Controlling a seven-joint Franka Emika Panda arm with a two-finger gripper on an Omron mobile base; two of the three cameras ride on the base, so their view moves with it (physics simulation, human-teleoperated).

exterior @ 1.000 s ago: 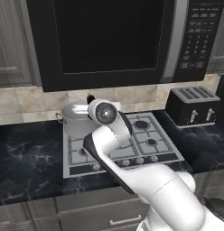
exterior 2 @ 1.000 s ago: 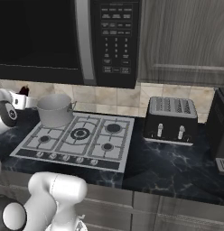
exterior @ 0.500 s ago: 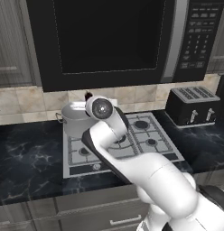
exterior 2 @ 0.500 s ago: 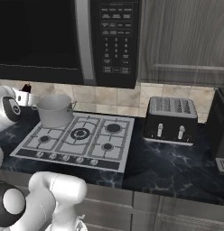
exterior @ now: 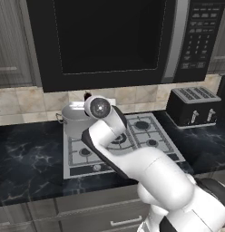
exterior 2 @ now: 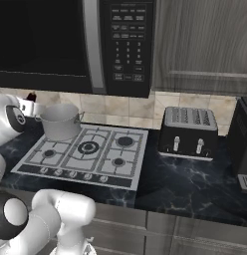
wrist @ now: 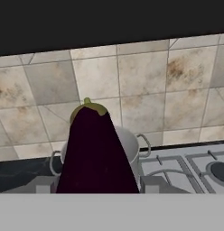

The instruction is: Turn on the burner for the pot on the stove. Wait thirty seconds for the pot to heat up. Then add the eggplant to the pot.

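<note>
One flat silver stove [exterior 2: 85, 154], five black burner rings under grey grates. One plain grey cylindrical pot [exterior 2: 60, 121] on the rear left burner, two loop handles. One glossy dark purple eggplant [wrist: 96, 153], green-capped, gripped between parted gripper [wrist: 96, 184] fingers, before the pot.

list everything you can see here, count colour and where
pot: 1, grey metal, rear left burner of the stove
stove: 1, silver with grey grates, set in the counter
eggplant: 1, dark purple with green cap, held between the fingers, in front of the pot
microwave: 1, black, above the stove
toaster: 1, black, on the counter right of the stove
counter: 1, dark marbled
backsplash: beige tiles, behind the stove
arm: 1, white
gripper: 1, shut on the eggplant, near the pot
</note>
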